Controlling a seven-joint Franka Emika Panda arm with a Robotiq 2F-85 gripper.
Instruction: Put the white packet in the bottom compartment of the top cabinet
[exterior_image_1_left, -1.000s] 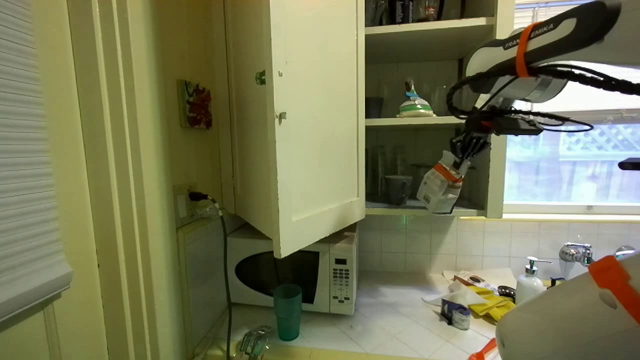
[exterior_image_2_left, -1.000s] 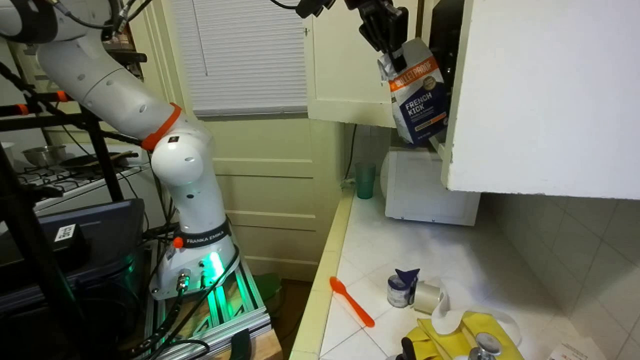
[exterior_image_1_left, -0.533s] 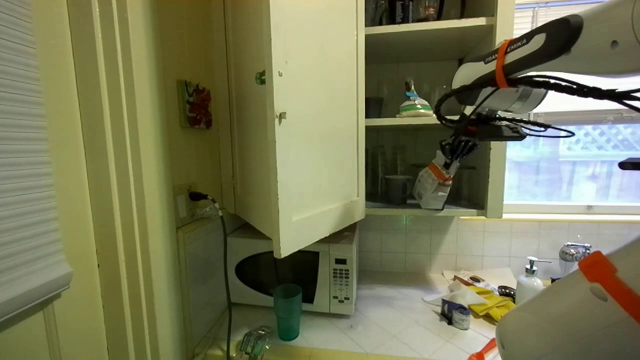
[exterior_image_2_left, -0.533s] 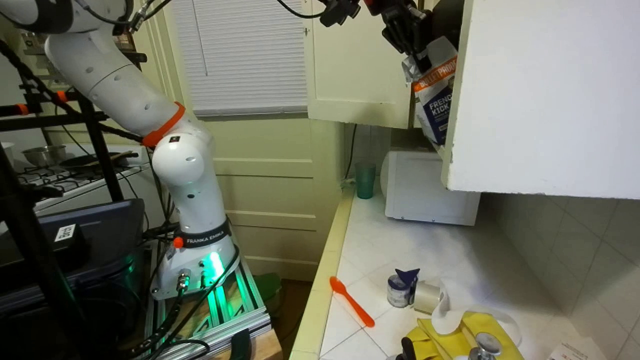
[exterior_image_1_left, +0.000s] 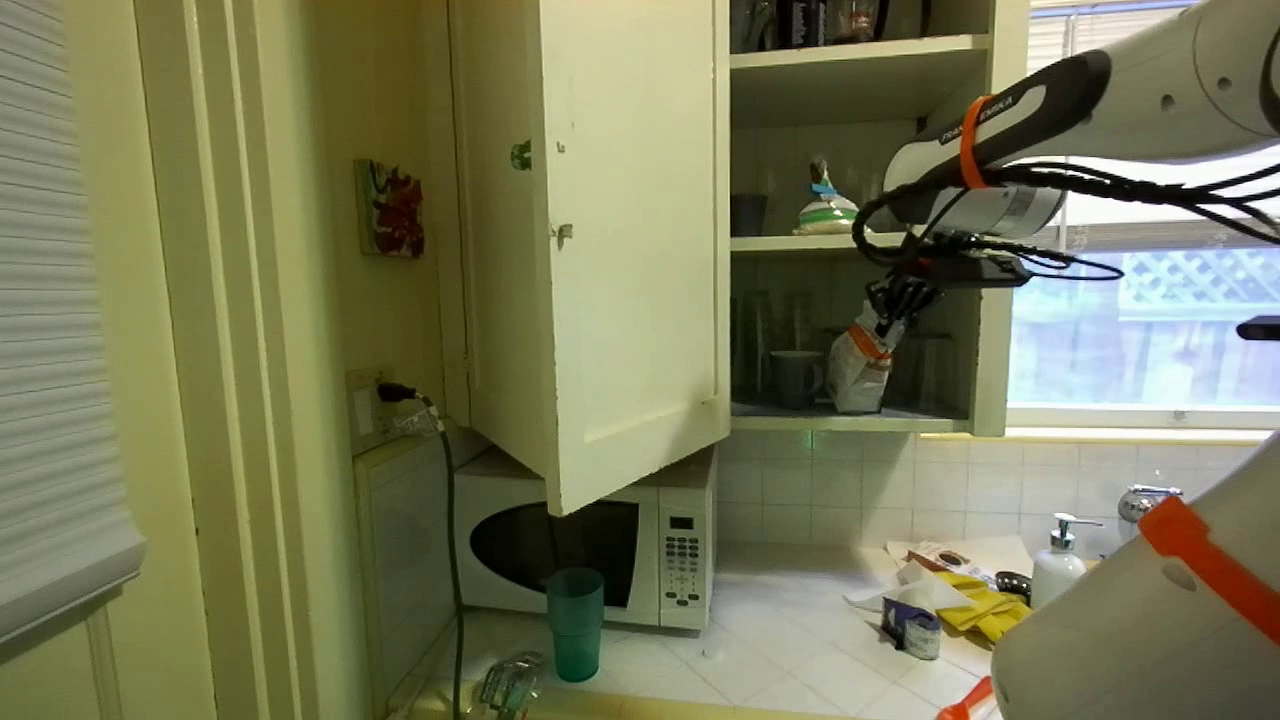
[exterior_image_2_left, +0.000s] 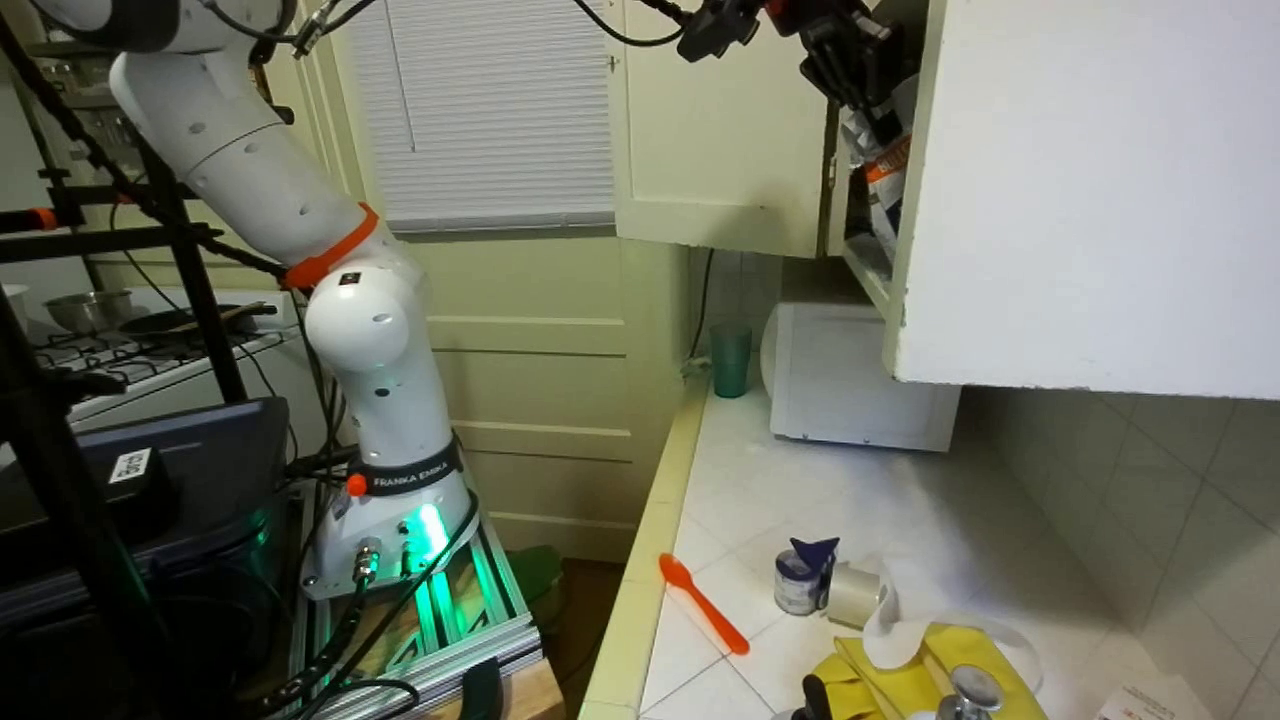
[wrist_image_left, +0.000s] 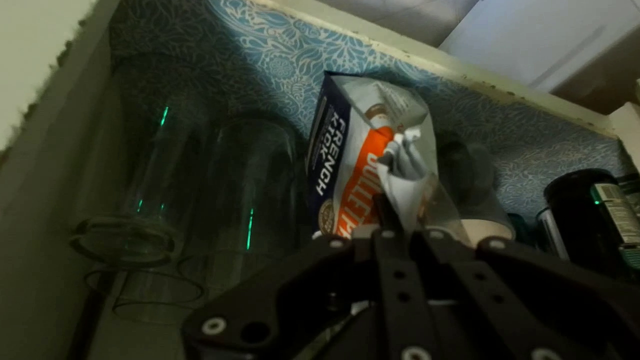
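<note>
White-tiled kitchen countertop (exterior_image_1_left: 780, 620): well below the black two-finger gripper (exterior_image_1_left: 887, 322); a white box-shaped microwave (exterior_image_1_left: 640, 560) stands on it.
Tall cream-white top cabinet (exterior_image_1_left: 990, 360): around the gripper's tip; its plain flat door (exterior_image_1_left: 635, 230) hangs open, well apart from the gripper; its upper shelves (exterior_image_1_left: 860, 50) run out of view above.
Gripper: drawn in tight, pinching the crumpled top of the soft white packet (wrist_image_left: 367, 152) with orange-red band and dark blue panel.
Packet: directly below the gripper, inside the cream-walled bottom compartment (exterior_image_1_left: 820, 424); farther in than a second ago and more upright, its base now showing behind the front lip it overlapped then in an exterior view.
Blue floral shelf liner (wrist_image_left: 280, 55): under gripper and packet; whether the packet's base touches it is hard to tell.
Clear glass tumblers (wrist_image_left: 245, 185): to one side of the gripper, dim in shadow.
Grey mug (exterior_image_1_left: 796, 380): to the gripper's other side, just beside the packet.
Flat white side panel (exterior_image_2_left: 1090, 200): in an exterior view hides much of the packet below the gripper; the "FRENCH KICK" lettering readable there a second ago is covered.
</note>
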